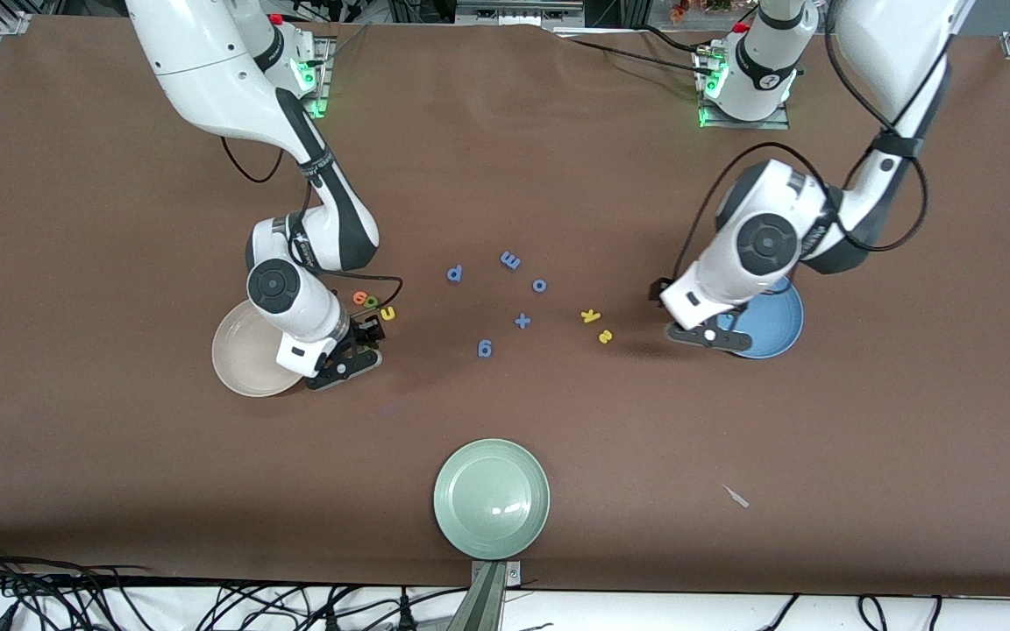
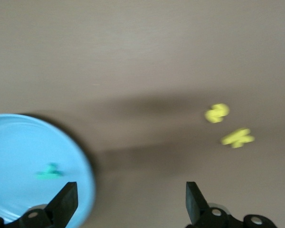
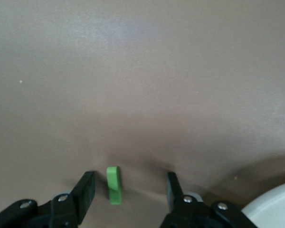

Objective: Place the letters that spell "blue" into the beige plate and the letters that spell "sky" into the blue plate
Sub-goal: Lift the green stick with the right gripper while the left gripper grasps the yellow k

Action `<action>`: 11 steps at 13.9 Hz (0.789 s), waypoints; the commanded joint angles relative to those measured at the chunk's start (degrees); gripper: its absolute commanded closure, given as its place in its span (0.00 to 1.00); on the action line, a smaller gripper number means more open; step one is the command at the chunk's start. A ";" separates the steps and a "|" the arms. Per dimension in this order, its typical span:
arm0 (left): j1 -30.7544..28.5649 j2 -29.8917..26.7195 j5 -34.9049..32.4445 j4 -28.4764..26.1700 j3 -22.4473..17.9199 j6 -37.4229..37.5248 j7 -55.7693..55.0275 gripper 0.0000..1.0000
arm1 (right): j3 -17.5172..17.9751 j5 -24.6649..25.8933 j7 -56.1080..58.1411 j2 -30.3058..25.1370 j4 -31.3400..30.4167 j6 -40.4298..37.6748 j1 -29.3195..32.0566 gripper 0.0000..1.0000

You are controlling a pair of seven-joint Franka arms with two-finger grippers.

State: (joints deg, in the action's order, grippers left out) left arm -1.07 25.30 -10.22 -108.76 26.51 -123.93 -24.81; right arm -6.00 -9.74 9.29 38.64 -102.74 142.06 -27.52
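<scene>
Robotics lab: two white robot arms point(image 1: 321, 219) bolted along far edge of brown-covered desk point(image 1: 119, 491), aluminium framing point(image 1: 492, 592) at near edge, loose cables point(image 1: 49, 596) trailing below.

— How many plates?
— Three: one beige plate point(image 1: 242, 359), one blue plate point(image 1: 772, 329), one pale green plate point(image 1: 492, 498).
— Blue letters?
— Five point(image 1: 522, 321) in mid-counter.
— Yellow?
— Three: two point(image 1: 591, 316) near the blue plate, one point(image 1: 387, 313) by the beige.
— Others?
— One orange point(image 1: 360, 299), one green beside it point(image 1: 372, 302), one green bar point(image 3: 114, 184), one teal point(image 2: 49, 172).
</scene>
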 commanded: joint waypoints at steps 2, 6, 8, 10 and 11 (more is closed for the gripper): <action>5.63 8.61 0.38 8.38 -0.23 0.89 -13.91 0.00 | 0.99 -1.25 -2.43 -1.20 -1.68 0.59 0.10 0.52; 8.35 13.27 -0.06 8.83 -0.49 -4.81 -21.93 0.00 | 1.17 -1.25 -2.26 -1.82 -2.29 0.41 0.10 0.67; 8.80 13.90 0.11 8.83 -0.58 -5.18 -22.21 0.00 | 1.17 -1.25 -2.35 -1.99 -2.38 0.32 0.10 0.82; 9.33 14.95 0.02 8.83 -0.67 -5.53 -23.34 0.00 | 1.17 -1.25 -2.00 -2.08 -2.38 0.32 0.10 0.97; 9.33 15.39 0.02 8.92 -0.67 -6.31 -23.35 0.01 | 1.17 -1.25 -1.82 -2.08 -2.38 0.32 0.19 1.00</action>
State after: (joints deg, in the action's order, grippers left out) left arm 7.36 39.43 -10.21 -101.55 26.39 -129.80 -47.07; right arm -5.42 -9.89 7.07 38.04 -103.08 142.05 -27.58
